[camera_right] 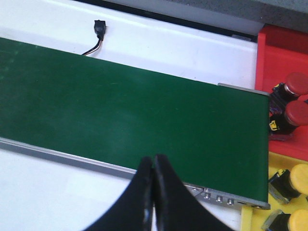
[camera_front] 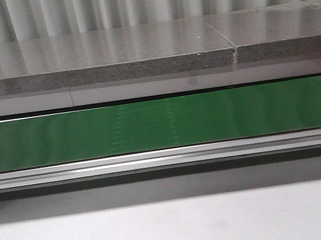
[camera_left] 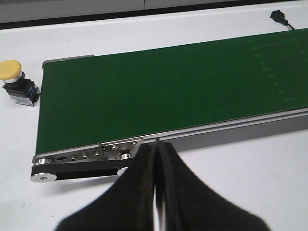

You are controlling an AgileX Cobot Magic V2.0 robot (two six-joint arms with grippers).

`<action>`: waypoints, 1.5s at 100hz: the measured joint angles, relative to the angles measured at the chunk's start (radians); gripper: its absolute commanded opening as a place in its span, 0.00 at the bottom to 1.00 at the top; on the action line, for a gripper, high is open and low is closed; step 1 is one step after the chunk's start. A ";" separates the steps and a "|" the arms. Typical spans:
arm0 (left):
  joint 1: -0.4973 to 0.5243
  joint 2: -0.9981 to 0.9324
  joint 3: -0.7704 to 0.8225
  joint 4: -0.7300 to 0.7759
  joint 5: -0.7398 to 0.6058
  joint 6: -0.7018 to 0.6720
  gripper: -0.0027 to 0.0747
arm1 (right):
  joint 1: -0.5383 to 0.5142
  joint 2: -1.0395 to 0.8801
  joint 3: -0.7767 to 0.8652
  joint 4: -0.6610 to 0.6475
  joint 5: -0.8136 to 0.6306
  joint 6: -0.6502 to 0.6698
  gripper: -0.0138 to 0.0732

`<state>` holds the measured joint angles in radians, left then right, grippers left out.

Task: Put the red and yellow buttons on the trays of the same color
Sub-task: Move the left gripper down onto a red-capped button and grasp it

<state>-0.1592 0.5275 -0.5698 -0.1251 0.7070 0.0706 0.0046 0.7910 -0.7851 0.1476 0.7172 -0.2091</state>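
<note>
Both pincers are pressed together, empty: the left gripper (camera_left: 155,192) and right gripper (camera_right: 153,197) each hang over the white table in front of the green conveyor belt (camera_front: 161,123). One yellow button (camera_left: 17,82) lies on the white table (camera_left: 240,192) beside the belt's end. Two red buttons (camera_right: 293,103) sit in the red tray (camera_right: 281,48), partly cut off; yellow buttons (camera_right: 291,180) fill the yellow tray (camera_right: 279,161).
</note>
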 measured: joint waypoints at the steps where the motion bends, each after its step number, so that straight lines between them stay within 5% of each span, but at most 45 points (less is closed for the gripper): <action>1: 0.000 0.000 0.000 0.000 0.000 0.000 0.01 | 0.000 -0.006 0.005 0.000 -0.005 0.000 0.08; 50: 0.000 0.000 0.000 -0.003 -0.010 0.000 0.01 | 0.005 -0.435 0.253 -0.002 -0.008 -0.008 0.08; 83: 0.009 0.057 -0.027 0.022 -0.022 -0.014 0.01 | 0.005 -0.478 0.269 -0.002 0.001 -0.008 0.08; 115: 0.203 0.265 -0.221 0.072 0.076 -0.096 0.02 | 0.005 -0.478 0.272 -0.004 0.002 -0.008 0.08; 128: 0.300 0.347 -0.272 0.074 0.110 -0.097 0.22 | 0.005 -0.478 0.272 -0.004 0.002 -0.010 0.08; 140: 0.370 0.424 -0.301 0.074 0.139 -0.097 0.60 | 0.005 -0.478 0.272 -0.004 0.002 -0.010 0.08; 150: 0.424 0.477 -0.325 0.074 0.145 -0.109 0.81 | 0.005 -0.478 0.272 -0.004 0.002 -0.010 0.08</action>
<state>0.2651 1.0041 -0.8948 -0.0510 0.8519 -0.0386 0.0091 0.3126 -0.5127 0.1438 0.7196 -0.2194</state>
